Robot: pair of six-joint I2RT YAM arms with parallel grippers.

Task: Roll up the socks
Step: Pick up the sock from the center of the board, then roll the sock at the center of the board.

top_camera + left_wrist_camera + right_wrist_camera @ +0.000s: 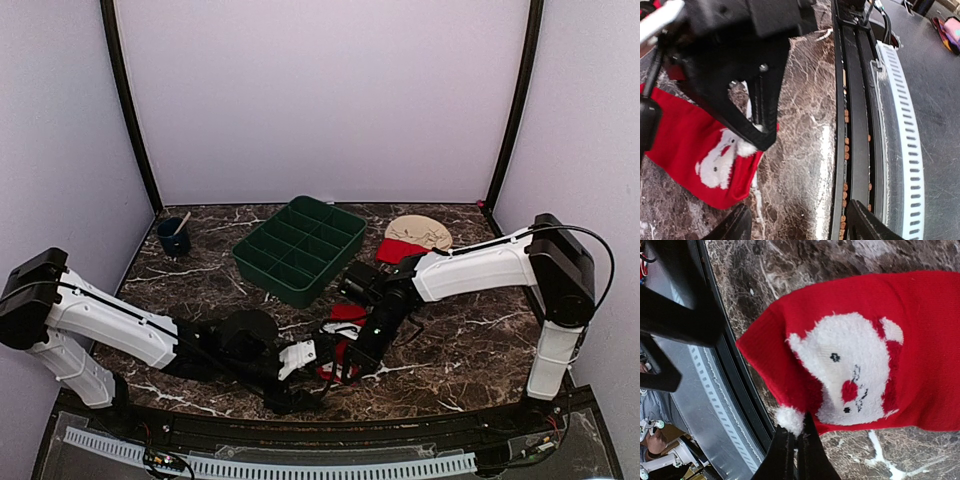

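Item: sock [865,350], mostly hidden from above and cropped in the wrist views. Lies by the front edge of tabletop [470,340]: dark white-veined marble, lilac walls [320,100]. Bright red, white Santa face. Fingers of right gripper [797,432] pressed together, pinching its pom-pom; left gripper [800,220] fingers spread alongside. Also a second sock [398,250], back right.

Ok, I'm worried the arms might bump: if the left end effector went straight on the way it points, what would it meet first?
Probably the right end effector, shut on the red sock's edge just ahead, though depth is unclear.
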